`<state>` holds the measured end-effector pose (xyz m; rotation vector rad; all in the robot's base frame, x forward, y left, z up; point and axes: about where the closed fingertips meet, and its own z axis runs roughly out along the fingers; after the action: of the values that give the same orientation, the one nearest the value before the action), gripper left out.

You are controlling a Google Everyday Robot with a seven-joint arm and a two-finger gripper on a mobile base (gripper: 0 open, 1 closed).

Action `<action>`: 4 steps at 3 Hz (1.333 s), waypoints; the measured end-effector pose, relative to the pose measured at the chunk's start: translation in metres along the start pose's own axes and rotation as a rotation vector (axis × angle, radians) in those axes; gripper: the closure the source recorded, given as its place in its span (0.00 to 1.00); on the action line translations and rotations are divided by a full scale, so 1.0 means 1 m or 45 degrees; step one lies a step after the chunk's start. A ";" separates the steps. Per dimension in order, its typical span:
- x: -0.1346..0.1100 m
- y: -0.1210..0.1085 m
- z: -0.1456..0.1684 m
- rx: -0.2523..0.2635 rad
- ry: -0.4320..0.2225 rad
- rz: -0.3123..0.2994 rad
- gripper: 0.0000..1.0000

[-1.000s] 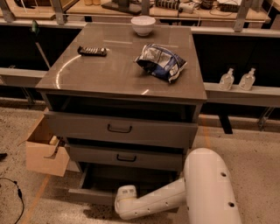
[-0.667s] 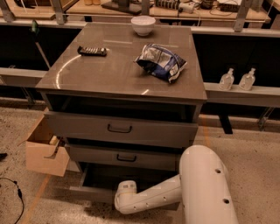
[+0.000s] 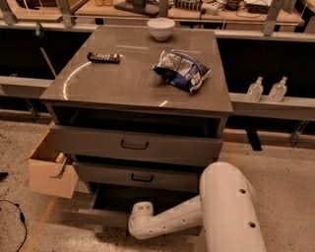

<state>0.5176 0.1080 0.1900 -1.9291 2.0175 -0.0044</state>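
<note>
A grey cabinet [image 3: 98, 83] with three drawers stands in the middle. The bottom drawer [image 3: 98, 215] is pulled out, and the top drawer [image 3: 88, 140] stands slightly out. My white arm [image 3: 226, 206] reaches in low from the right. My gripper [image 3: 140, 212] is at its end, at the front of the open bottom drawer and nearest to it. On the cabinet top lie a crumpled blue and silver chip bag [image 3: 180, 69], a white bowl [image 3: 161, 28] and a dark bar-shaped object [image 3: 104, 57].
An open cardboard box [image 3: 49, 170] sits on the floor against the cabinet's left side. Two clear bottles [image 3: 266, 89] stand on a ledge at the right. A cluttered wooden bench [image 3: 98, 10] runs behind. A black cable [image 3: 17, 221] lies at the lower left.
My arm's large white link has shifted a little to the left, and its end stays at the bottom drawer. The bottom drawer has moved in slightly. The other drawers and the objects on top have not moved.
</note>
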 end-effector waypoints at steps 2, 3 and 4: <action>0.010 -0.026 -0.008 0.118 0.058 -0.001 1.00; 0.017 -0.029 -0.020 0.194 0.094 0.006 1.00; 0.024 -0.027 -0.027 0.223 0.109 0.015 1.00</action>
<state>0.5370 0.0768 0.2161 -1.8366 2.0091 -0.2564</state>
